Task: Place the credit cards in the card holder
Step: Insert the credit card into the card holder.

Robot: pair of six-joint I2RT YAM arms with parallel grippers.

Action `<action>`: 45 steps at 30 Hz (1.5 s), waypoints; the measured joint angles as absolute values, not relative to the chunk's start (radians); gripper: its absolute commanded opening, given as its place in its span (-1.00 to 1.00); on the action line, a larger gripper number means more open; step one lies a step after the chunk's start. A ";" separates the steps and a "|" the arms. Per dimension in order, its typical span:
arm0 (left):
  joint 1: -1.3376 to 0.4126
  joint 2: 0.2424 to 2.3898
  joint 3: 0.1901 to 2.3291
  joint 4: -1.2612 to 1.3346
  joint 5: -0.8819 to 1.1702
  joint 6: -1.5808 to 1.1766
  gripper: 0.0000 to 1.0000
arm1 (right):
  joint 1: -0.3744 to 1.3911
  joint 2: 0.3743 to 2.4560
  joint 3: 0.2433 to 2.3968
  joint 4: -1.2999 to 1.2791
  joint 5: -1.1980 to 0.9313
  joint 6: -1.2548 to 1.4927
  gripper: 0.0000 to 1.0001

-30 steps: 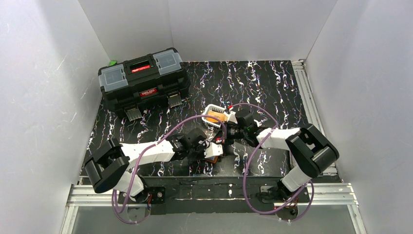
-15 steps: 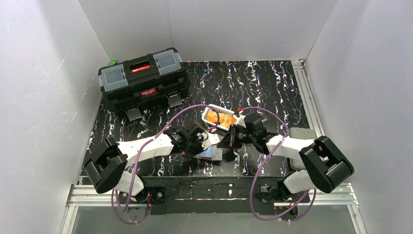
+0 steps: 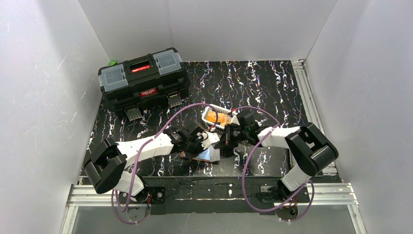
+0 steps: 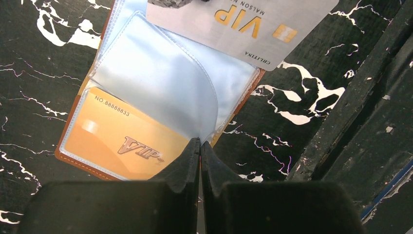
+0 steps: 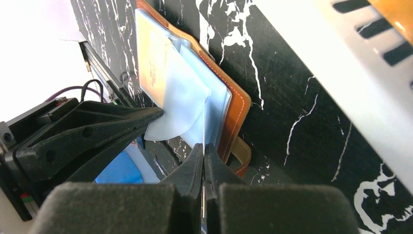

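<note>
The card holder, a brown leather wallet, lies open on the table with its clear sleeves fanned out. An orange VIP card sits in one sleeve. My left gripper is shut on the edge of a clear sleeve. My right gripper is shut on a whitish VIP card, which shows edge-on in the right wrist view, its far end at the sleeves by the wallet's spine. In the top view both grippers meet over the wallet.
A white slotted basket holding orange cards stands just behind the grippers; its wall is close on the right. A big black toolbox stands at the back left. A metal rail runs along the right.
The wallet's sleeves have come open and show bluish-white where orange showed before. The right arm swung out and back, and its gripper now holds the card at the wallet.
</note>
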State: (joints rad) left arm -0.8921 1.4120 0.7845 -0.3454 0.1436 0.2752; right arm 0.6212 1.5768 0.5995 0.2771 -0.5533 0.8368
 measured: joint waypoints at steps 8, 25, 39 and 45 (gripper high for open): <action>-0.892 1.407 0.784 -0.345 0.152 0.277 -0.95 | 0.621 1.642 0.660 0.218 -0.598 0.832 -0.97; -0.812 1.311 0.783 -0.381 0.197 0.315 0.96 | 0.632 1.706 0.795 0.178 -0.650 0.799 -0.97; -0.397 1.251 0.821 -0.408 0.506 0.204 0.96 | 0.729 1.816 0.947 0.155 -0.654 0.784 -0.97; -0.373 1.286 0.769 -0.397 0.546 0.207 0.96 | 0.748 1.824 0.958 0.150 -0.654 0.781 -0.97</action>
